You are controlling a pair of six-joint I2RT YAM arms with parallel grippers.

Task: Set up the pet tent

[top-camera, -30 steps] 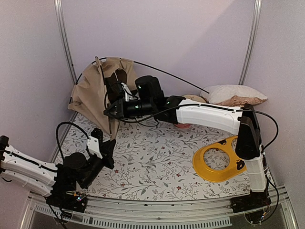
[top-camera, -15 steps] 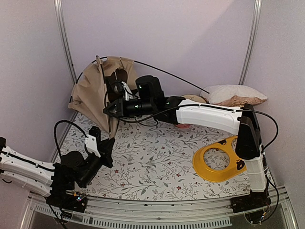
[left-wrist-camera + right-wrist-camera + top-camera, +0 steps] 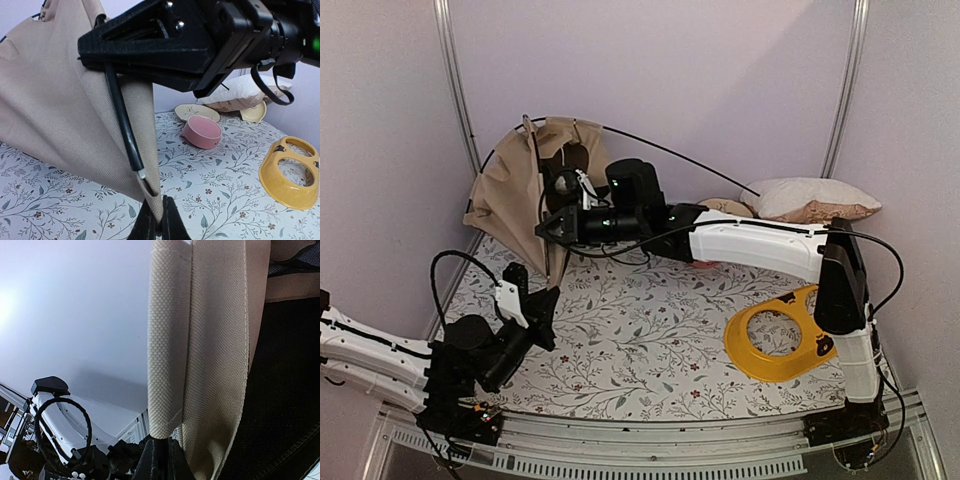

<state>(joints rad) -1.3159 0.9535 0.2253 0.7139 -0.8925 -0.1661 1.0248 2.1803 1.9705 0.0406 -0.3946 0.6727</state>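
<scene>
The floral surface (image 3: 650, 345) carries the pet tent (image 3: 510, 200) at the upper left of the top view. The right pincer (image 3: 161, 452) is clamped on the tent's black pole. The left pincer (image 3: 159, 222) pinches its lower corner beside the black pole (image 3: 122, 125). A pillow (image 3: 810, 198), a yellow ring stand (image 3: 765, 367) and a pink bowl (image 3: 201, 132) lie to the right.

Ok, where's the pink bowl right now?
In the left wrist view the pink bowl sits right of centre on the floral cloth, just in front of a cream dish and the pillow.
</scene>
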